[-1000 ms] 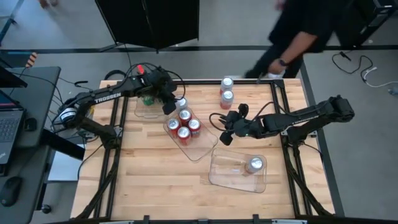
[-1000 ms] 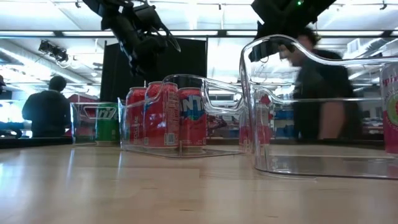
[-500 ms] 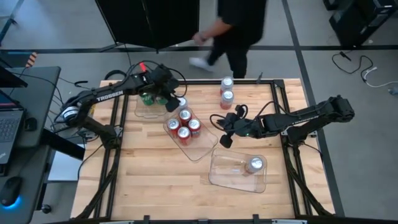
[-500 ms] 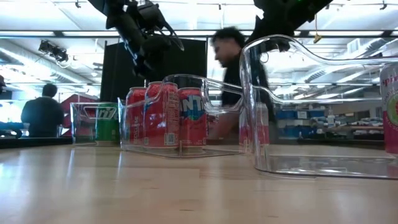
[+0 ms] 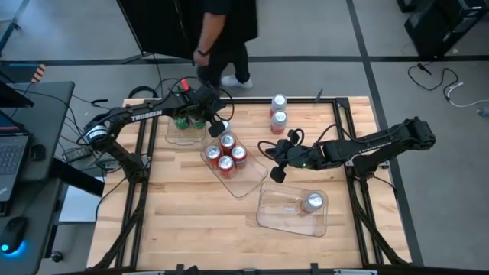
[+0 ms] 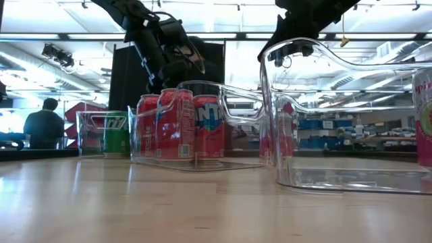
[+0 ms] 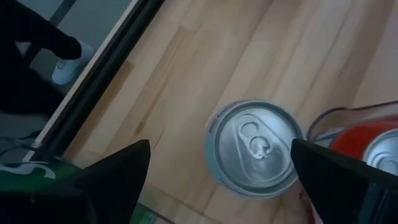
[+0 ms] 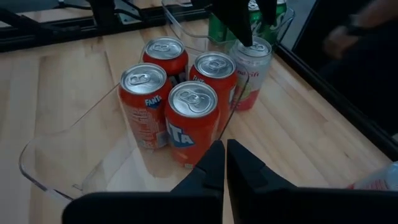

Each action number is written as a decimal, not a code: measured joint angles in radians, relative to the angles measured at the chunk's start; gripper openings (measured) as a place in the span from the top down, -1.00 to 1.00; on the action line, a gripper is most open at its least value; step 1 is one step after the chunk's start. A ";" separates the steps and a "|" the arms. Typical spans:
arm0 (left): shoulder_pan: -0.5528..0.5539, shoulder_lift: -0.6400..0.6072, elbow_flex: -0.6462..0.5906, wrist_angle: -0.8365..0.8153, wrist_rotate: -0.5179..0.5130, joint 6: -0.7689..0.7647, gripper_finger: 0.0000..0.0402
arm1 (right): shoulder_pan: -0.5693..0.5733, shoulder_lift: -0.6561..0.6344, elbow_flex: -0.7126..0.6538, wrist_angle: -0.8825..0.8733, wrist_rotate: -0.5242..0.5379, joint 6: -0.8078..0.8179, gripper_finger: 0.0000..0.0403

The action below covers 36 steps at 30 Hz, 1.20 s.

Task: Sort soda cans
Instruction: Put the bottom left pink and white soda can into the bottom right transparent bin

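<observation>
The left gripper [image 5: 215, 124] is hovering over the far left part of the table with its fingers [image 7: 118, 180] spread wide, and a pale can [image 7: 254, 148] is standing upright on the bare wood directly between and below them, touched by neither. In the overhead view that can is almost wholly hidden under the gripper. Just beside it, four red cans [image 5: 226, 151] are standing together in a clear tray [image 5: 246, 183]; only a sliver of one is showing past the left fingers, cut off at the picture's edge. On the other side of those fingers, green cans [image 5: 183, 120] are sitting in a second clear tray [image 5: 177, 138], partly covered by the arm, so their number is hard to make out. The right gripper [image 5: 275, 159] is hanging near the middle of the table with its fingers [image 8: 208, 167] pressed together and holding nothing; ahead of their tips are the red cans, and beyond them the pale can. A third tray [image 5: 271, 213] is lying nearer the front edge with one silver-topped can [image 5: 312, 202] in it. Two more cans [image 5: 278, 111] are standing on the wood at the far edge. A person [image 5: 225, 34] is walking behind the table, cut off at the top.
</observation>
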<state>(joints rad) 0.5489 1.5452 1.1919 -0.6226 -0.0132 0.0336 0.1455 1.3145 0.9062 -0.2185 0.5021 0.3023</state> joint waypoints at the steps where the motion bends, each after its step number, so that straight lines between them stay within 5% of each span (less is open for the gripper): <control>1: 0.000 0.000 0.000 -0.003 -0.002 0.002 -0.96 | 0.000 0.000 0.000 0.000 0.000 0.000 0.98; 20: 0.001 0.079 0.005 0.068 0.116 -0.011 -0.96 | 0.019 0.001 0.000 0.004 -0.001 0.001 1.00; 36: 0.000 0.085 0.104 -0.105 0.064 0.000 -0.96 | 0.019 0.001 0.000 0.005 -0.001 0.000 0.99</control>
<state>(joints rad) 0.5488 1.6299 1.2957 -0.7275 0.0511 0.0338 0.1642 1.3152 0.9066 -0.2134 0.5014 0.3027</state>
